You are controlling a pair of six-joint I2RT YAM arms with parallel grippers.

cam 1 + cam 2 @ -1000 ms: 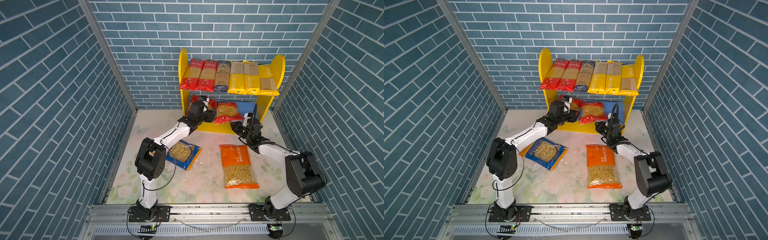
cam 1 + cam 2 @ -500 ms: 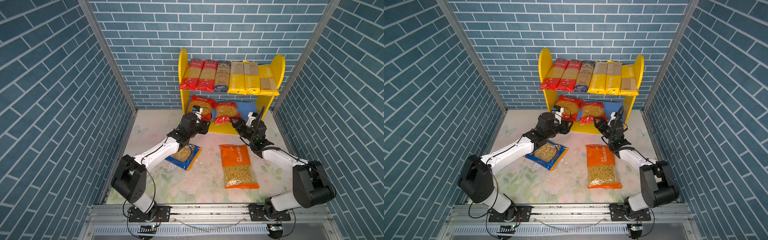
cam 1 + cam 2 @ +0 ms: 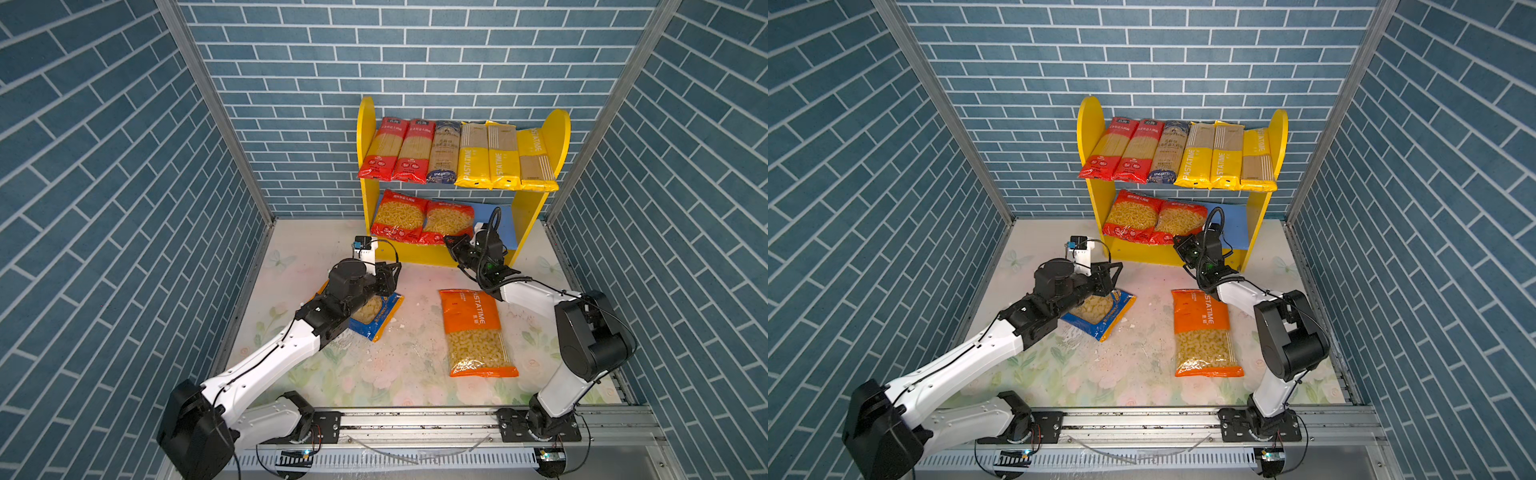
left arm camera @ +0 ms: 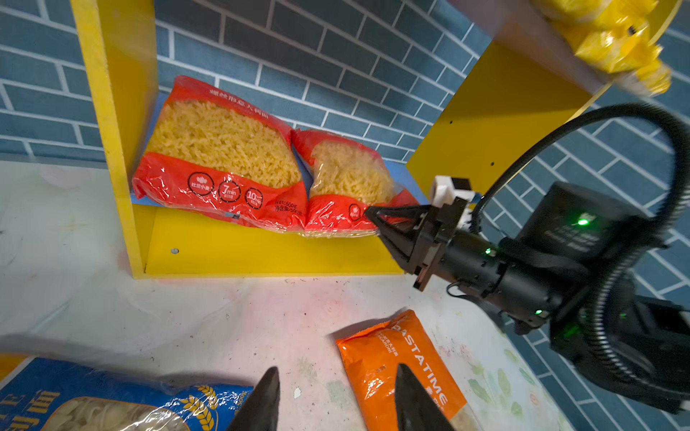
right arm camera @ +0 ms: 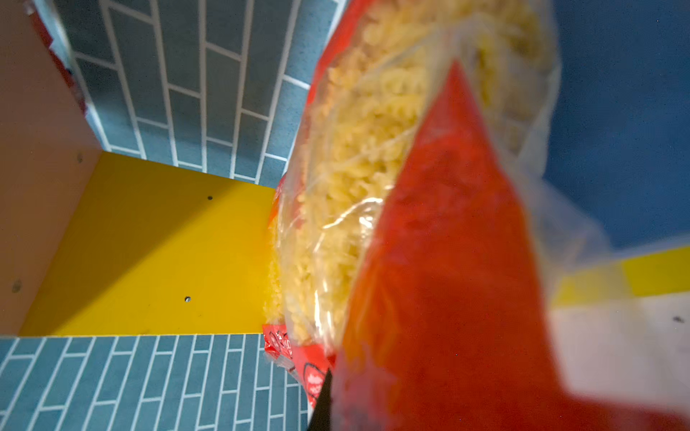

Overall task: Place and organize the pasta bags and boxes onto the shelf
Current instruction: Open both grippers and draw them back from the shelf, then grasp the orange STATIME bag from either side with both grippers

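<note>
Three blue brick-print walls (image 3: 415,62) box in a floral-print surface (image 3: 374,365). Shelf (image 3: 367,199) stands at the far edge, toward the far right corner. Upper board (image 5: 37,168) carries six spaghetti packs (image 3: 444,151) side by side: two red, one dark blue, three yellow. Lower board (image 3: 506,226) has two red bags (image 3: 397,216) of short pasta on its left part, touching each other; its right part is bare. Orange bag (image 3: 473,332) lies flat on the surface right of centre. Blue bag (image 3: 376,311) lies flat left of centre, partly under the left arm (image 3: 286,345). Right arm (image 3: 536,297) reaches in, its wrist in front of the bare stretch of the lower board. Right fingers (image 4: 369,213) are closed together, tips against the front right corner of the right-hand red bag; cannot tell if any film is pinched. Left fingers (image 4: 266,399) are partly apart, holding nothing, above the surface between blue and orange bags.
</note>
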